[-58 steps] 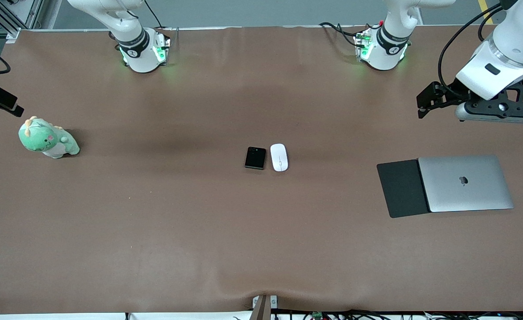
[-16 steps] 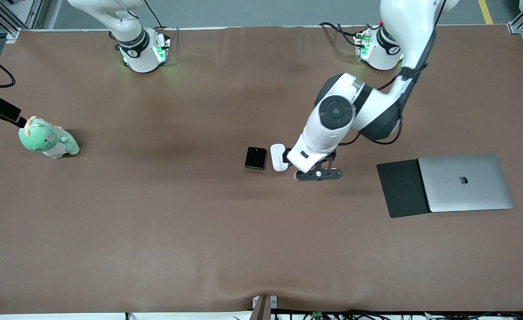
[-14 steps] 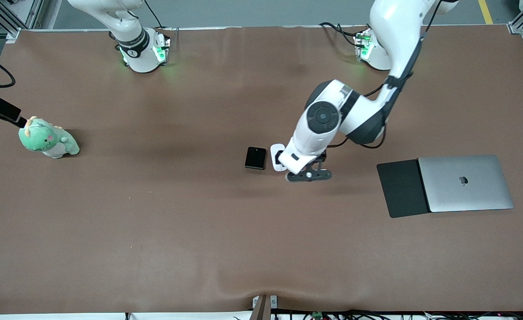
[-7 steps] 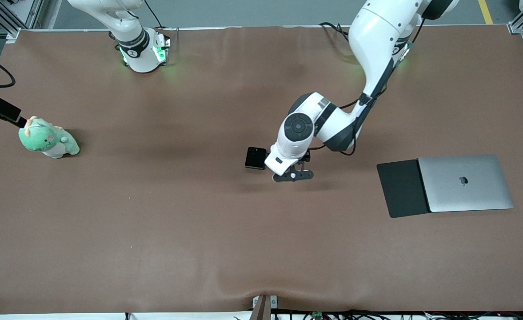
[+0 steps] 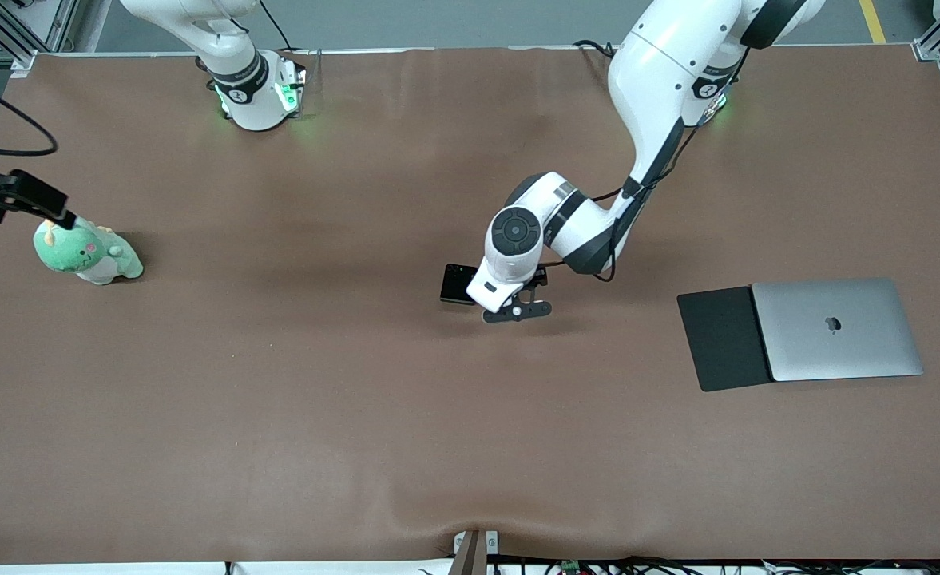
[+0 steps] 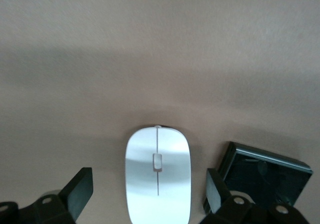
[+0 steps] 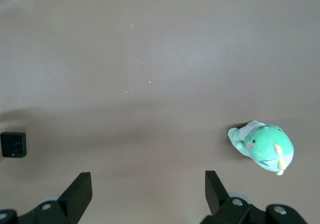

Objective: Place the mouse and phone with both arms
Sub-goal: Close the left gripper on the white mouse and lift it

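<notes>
Brown mat covers the table (image 5: pixel 278 415). Front view: left gripper (image 5: pixel 515 307) low over mid-table, hiding the mouse; phone (image 5: pixel 455 283) just beside it, toward right arm's end. Laptop (image 5: pixel 837 329) on mouse pad (image 5: pixel 717 339). Left wrist view: fingers (image 6: pixel 80 186) spread wide, mouse (image 6: pixel 158 181) between, untouched. Right wrist view: right gripper (image 7: pixel 147 194) open, up over the table near the plush dino (image 7: pixel 262 146).

Mouse (image 6: pixel 158 180): glossy white plastic. Phone (image 6: pixel 262 176), beside mouse: glossy black. Table (image 5: pixel 278 399): matt brown covering. Laptop (image 5: pixel 837 329): brushed silver metal.
</notes>
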You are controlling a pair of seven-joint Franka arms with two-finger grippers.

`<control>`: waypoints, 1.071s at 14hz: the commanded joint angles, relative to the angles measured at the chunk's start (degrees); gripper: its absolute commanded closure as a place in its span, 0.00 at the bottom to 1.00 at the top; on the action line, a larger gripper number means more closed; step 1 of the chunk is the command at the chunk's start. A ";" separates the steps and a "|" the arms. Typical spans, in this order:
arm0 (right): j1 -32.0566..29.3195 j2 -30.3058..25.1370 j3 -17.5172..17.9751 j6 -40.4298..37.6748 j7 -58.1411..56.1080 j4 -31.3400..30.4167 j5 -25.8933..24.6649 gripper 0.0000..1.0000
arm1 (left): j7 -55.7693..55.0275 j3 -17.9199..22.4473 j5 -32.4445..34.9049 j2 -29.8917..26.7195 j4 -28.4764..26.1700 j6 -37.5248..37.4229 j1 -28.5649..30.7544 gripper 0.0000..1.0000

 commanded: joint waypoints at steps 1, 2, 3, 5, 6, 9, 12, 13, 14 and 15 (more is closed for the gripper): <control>1.88 0.01 -0.24 0.77 -1.32 -1.76 0.44 0.00 | -2.52 0.73 1.76 1.67 0.94 1.58 -1.62 0.00; 2.41 0.27 -0.24 1.20 -1.32 -2.20 0.52 0.00 | -3.04 0.73 2.46 1.93 0.85 1.58 -1.97 0.00; 3.98 0.88 -0.24 1.82 -1.23 -2.64 0.53 0.00 | -3.48 0.73 2.72 2.20 0.76 1.58 -1.97 0.00; 6.01 2.28 -0.33 2.52 -1.06 -2.73 0.61 0.00 | -3.75 0.73 3.25 2.29 0.41 1.58 -1.97 0.00; 6.10 2.90 -0.24 2.96 -1.06 -2.73 0.79 0.00 | -3.75 0.73 3.25 2.29 0.41 1.58 -1.97 0.00; 6.28 4.04 -0.24 4.28 -1.14 -3.52 2.28 0.00 | -4.45 0.73 3.25 2.55 0.41 1.58 -2.32 0.05; 8.82 5.54 -0.32 5.77 -0.27 -3.87 2.28 0.00 | -5.33 0.73 3.25 2.46 0.32 1.58 -2.33 0.58; 9.70 5.72 -0.33 7.00 1.04 -4.91 2.28 0.00 | -6.12 0.73 3.34 2.46 0.32 1.58 -2.33 0.63; 10.58 6.15 -0.33 7.53 1.75 -5.53 2.28 0.00 | -6.39 0.73 3.43 2.29 0.32 1.58 -2.33 0.69; 11.20 7.38 -0.24 7.54 1.58 -5.37 2.28 0.00 | -6.48 0.73 3.43 2.29 0.32 1.58 -2.33 0.72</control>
